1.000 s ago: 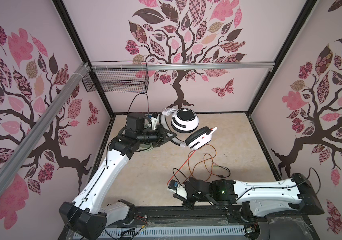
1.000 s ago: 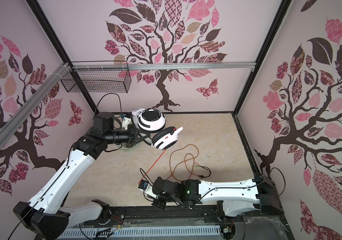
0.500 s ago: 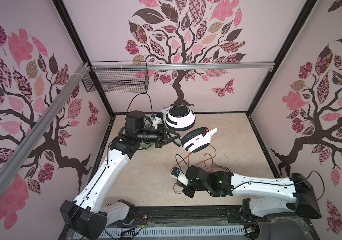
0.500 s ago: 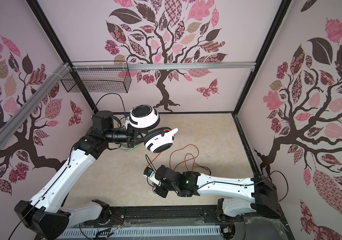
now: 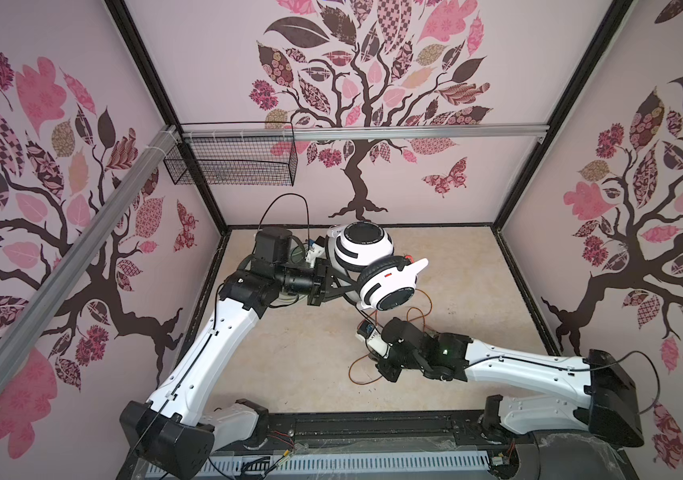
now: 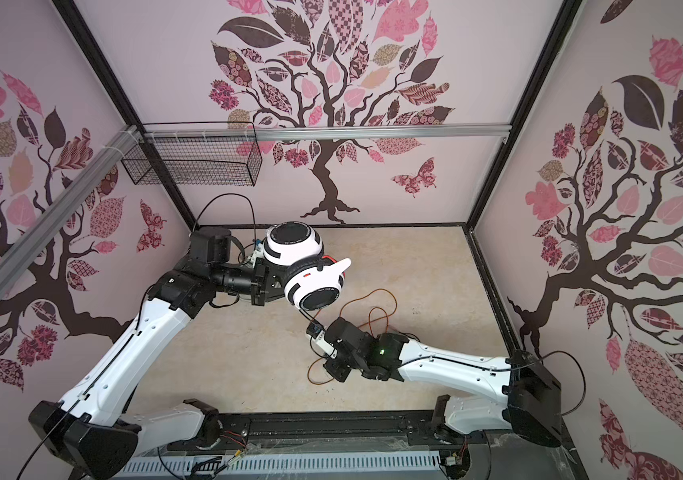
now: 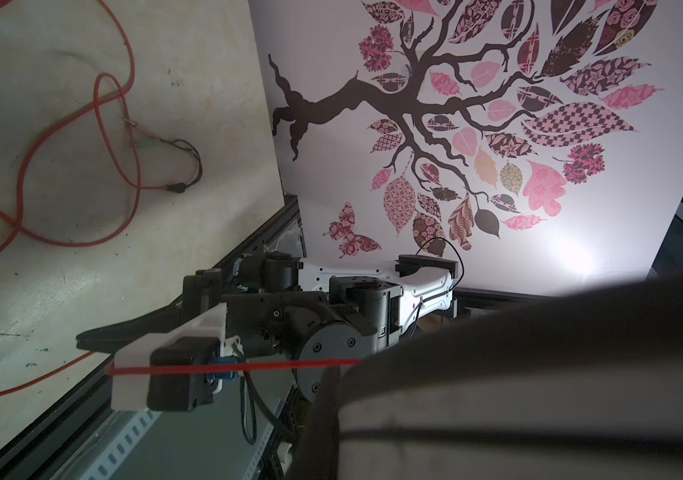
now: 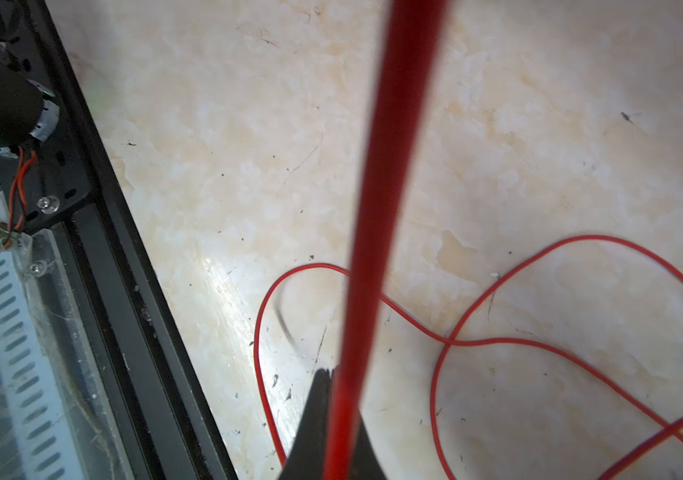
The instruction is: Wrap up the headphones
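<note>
Since a second ago, the right gripper (image 7: 80, 337) has travelled away from the front rail (image 5: 373, 428) toward 12 o'clock. The headphones (image 5: 373, 266) have turned slightly in the grip. The left gripper (image 5: 341, 287) is clamped on the white-and-black headphones from their 9 o'clock side and holds them in the air over the table's (image 5: 289, 365) 12 o'clock half. The right gripper sits at 6 o'clock of the lower earcup (image 5: 391, 291), its fingers pressed together on the orange-red cable (image 7: 248, 365). From there the cable runs taut over the wrist camera mount (image 7: 173, 345) to the ear cushion. In both top views the slack lies in loose loops on the table, at 4 o'clock of that earcup and at 7 o'clock of the right gripper.
</note>
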`<state>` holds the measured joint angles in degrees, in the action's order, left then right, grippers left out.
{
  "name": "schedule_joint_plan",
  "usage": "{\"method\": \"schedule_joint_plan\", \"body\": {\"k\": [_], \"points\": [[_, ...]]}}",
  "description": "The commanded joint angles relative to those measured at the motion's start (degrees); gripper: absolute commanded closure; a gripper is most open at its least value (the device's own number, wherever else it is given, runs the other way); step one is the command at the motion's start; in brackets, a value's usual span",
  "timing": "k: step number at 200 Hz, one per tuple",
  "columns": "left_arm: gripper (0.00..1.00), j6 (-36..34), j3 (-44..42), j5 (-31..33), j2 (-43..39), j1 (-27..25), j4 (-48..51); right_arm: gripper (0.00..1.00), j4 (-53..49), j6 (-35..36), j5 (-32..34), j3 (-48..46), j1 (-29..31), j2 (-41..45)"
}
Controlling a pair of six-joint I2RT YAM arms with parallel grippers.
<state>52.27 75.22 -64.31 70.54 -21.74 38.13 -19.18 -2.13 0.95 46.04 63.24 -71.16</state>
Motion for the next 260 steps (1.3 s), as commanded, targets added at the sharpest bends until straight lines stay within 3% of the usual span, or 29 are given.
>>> {"method": "schedule_joint_plan", "body": {"k": [1, 68, 127, 156, 188, 223, 260], "points": [[1.0, -3.8, 3.1, -2.7, -1.6, 0.3, 2.9, 1.0, -4.0, -0.1, -0.7, -1.9, -1.4, 2.9], [1.0, -6.4, 5.6, -2.2, -2.8, 1.0, 8.4, 1.0, -2.1, -0.3, -2.0, -5.2, -7.7, 5.5], [1.0, -3.0, 5.0, -1.9, -3.1, 1.1, 3.6, 1.0, 0.0, 0.2, -9.8, -3.6, -7.3, 0.9], [1.0, -1.3, 6.0, -0.7, -2.0, 1.1, 0.4, 1.0, -0.2, 1.1, -9.6, 0.8, -3.7, -3.8], [1.0, -5.2, 11.1, 4.8, 1.0, 1.1, 4.2, 1.0, -0.7, 1.5, -8.7, 5.6, 1.6, -8.2], [1.0, -14.3, 17.9, 16.4, 5.8, 1.1, 15.2, 1.0, -1.8, 1.2, -8.8, 7.0, 5.2, -8.5], [1.0, -17.8, 18.1, 24.4, 7.4, 1.1, 16.6, 1.0, -4.6, 1.4, -9.1, 8.6, 7.7, -7.6]]}}
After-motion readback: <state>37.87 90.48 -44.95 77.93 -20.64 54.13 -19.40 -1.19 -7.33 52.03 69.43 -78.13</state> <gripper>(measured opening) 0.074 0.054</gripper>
